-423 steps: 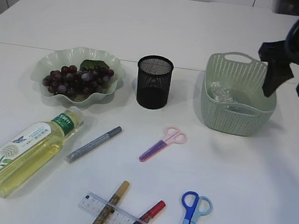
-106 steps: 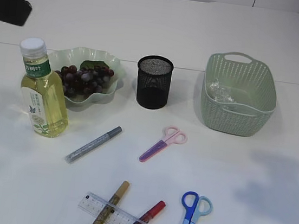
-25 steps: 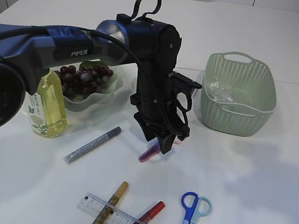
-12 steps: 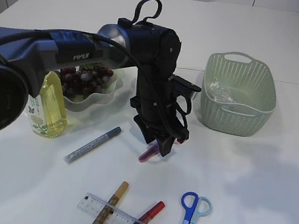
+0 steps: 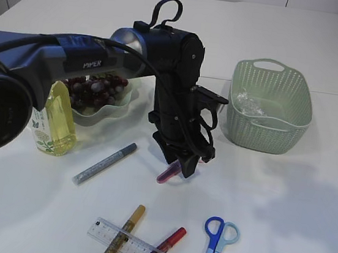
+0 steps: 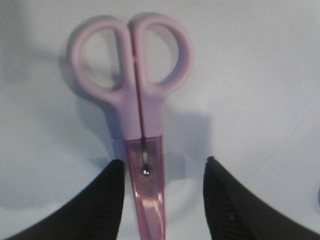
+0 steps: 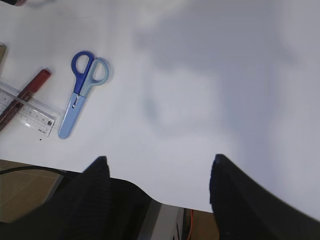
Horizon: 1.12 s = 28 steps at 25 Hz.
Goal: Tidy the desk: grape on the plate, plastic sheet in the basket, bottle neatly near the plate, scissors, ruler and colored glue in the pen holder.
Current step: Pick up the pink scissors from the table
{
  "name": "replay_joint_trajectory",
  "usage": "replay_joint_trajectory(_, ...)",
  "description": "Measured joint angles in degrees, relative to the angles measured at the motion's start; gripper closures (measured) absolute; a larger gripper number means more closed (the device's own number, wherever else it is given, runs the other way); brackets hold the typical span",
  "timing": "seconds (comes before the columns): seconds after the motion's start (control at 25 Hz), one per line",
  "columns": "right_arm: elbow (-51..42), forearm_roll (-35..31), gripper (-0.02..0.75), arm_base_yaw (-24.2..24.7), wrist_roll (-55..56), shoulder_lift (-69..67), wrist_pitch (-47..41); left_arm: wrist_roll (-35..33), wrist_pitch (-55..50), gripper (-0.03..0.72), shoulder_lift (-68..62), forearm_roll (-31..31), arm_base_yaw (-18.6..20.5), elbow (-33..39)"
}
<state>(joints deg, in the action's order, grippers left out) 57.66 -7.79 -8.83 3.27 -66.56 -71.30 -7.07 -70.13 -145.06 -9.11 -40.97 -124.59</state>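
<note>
My left gripper [image 5: 184, 165] is open and reaches down over the pink scissors [image 5: 165, 175] at mid-table. In the left wrist view the gripper [image 6: 163, 161] straddles the scissors [image 6: 135, 100] at the pivot, handles pointing away, left finger close to the blade. The pen holder is hidden behind the left arm. Blue scissors [image 5: 217, 237], a ruler [image 5: 135, 249] and silver [image 5: 104, 163], gold [image 5: 124, 232] and red [image 5: 164, 244] glue pens lie at the front. The bottle [image 5: 56, 119] stands upright beside the plate [image 5: 106, 114] of grapes [image 5: 96, 90]. My right gripper [image 7: 160, 158] is open and empty over the table's front right edge.
The green basket [image 5: 266, 138] at the back right holds the plastic sheet [image 5: 249, 103]. The left arm spans from the left edge to mid-table, above the plate. The right wrist view shows the blue scissors [image 7: 82, 90], the ruler's end [image 7: 27, 112] and the table edge.
The bottle, first lying down, now stands by the plate. The left arm has come in over the pink scissors and sunk slightly in the last second.
</note>
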Motion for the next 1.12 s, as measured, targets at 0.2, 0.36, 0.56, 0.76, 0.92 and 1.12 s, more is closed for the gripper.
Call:
replay_joint_trajectory(0.2, 0.0, 0.0, 0.247, 0.0, 0.0, 0.0, 0.0, 0.0, 0.0, 0.315, 0.0, -0.2, 0.0, 0.0)
replay_joint_trajectory(0.36, 0.0, 0.0, 0.247, 0.0, 0.0, 0.0, 0.0, 0.0, 0.0, 0.316, 0.0, -0.4, 0.0, 0.0)
replay_joint_trajectory(0.56, 0.0, 0.0, 0.247, 0.0, 0.0, 0.0, 0.0, 0.0, 0.0, 0.316, 0.0, -0.5, 0.0, 0.0)
replay_joint_trajectory(0.76, 0.0, 0.0, 0.246, 0.0, 0.0, 0.0, 0.0, 0.0, 0.0, 0.316, 0.0, -0.6, 0.0, 0.0)
replay_joint_trajectory(0.92, 0.0, 0.0, 0.247, 0.0, 0.0, 0.0, 0.0, 0.0, 0.0, 0.316, 0.0, -0.6, 0.0, 0.0)
replay_joint_trajectory(1.12, 0.0, 0.0, 0.247, 0.0, 0.0, 0.0, 0.0, 0.1, 0.0, 0.316, 0.0, -0.6, 0.0, 0.0)
